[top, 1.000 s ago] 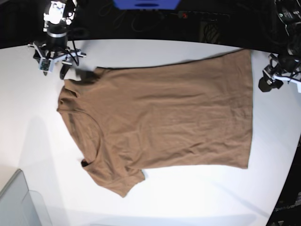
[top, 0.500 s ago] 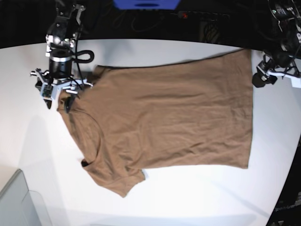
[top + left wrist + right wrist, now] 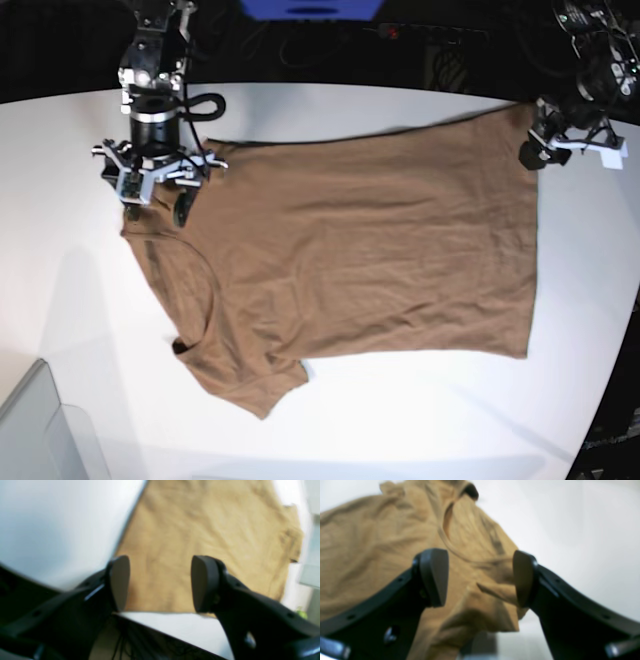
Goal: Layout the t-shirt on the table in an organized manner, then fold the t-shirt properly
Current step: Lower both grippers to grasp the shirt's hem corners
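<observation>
The brown t-shirt (image 3: pixel 360 260) lies spread flat on the white table (image 3: pixel 400 420), neck to the left and hem to the right. The lower sleeve is bunched near the front. My right gripper (image 3: pixel 157 212) hangs over the upper sleeve and shoulder at the left. Its jaws stand open in the right wrist view (image 3: pixel 480 577), with a raised fold of the t-shirt (image 3: pixel 370 542) between them. My left gripper (image 3: pixel 548 150) sits at the hem's upper right corner. It is open (image 3: pixel 160 582) well above the hem of the t-shirt (image 3: pixel 200 530), holding nothing.
A grey translucent bin (image 3: pixel 40 430) stands at the front left corner. A blue object (image 3: pixel 310 8) and dark cables lie behind the table's far edge. The table's curved edge runs down the right side, close to the left arm.
My right arm has moved rightward onto the shirt's upper sleeve and its jaws have widened. My left arm has shifted up and left toward the hem's upper corner.
</observation>
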Controlling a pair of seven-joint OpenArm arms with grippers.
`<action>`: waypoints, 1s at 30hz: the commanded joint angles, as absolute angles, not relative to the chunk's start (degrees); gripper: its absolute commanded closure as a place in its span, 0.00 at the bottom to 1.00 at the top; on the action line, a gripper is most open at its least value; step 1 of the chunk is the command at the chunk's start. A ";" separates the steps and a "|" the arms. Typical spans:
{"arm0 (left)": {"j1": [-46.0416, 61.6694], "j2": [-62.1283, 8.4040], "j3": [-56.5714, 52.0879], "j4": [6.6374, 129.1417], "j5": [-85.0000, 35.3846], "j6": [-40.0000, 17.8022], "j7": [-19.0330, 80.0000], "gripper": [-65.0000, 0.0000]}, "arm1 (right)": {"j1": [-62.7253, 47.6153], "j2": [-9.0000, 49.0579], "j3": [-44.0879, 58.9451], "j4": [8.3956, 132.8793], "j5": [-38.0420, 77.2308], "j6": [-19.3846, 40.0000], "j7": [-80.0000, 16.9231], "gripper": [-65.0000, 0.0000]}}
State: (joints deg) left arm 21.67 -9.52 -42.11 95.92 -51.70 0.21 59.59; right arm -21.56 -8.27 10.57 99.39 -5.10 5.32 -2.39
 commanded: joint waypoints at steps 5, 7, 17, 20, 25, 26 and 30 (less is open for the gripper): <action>20.53 -9.54 -42.33 92.53 -48.40 0.04 59.21 0.42 | -21.49 -8.13 11.12 96.57 -4.79 5.41 -0.84 0.36; 20.00 -8.75 -42.33 90.86 -46.81 0.04 59.21 0.42 | -21.49 -8.13 11.12 96.04 -4.88 5.41 -0.84 0.37; 18.51 -6.29 -36.00 89.54 -38.81 -0.22 59.03 0.43 | -22.64 -8.13 11.03 95.60 -4.97 5.41 -0.84 0.37; 18.59 -6.29 -33.36 89.54 -37.14 -0.22 59.03 0.55 | -22.81 -8.13 11.03 95.60 -5.05 5.41 -0.92 0.37; 18.59 -6.29 -32.40 89.45 -36.44 -0.22 59.12 1.00 | -23.52 -8.13 11.12 95.60 -5.05 5.41 -0.92 0.37; 18.59 -6.37 -32.40 89.45 -36.44 -0.22 59.38 1.00 | -23.52 -8.13 11.12 95.43 -5.05 5.41 -1.10 0.37; 18.68 -6.90 -32.84 90.24 -36.44 -0.22 59.56 1.00 | -23.43 -7.08 10.95 91.82 -5.14 5.41 -1.01 0.38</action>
State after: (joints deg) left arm 17.50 -6.81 -32.91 90.50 -39.13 -1.52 55.33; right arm -23.35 -7.40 10.72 90.87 -5.15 5.37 -2.39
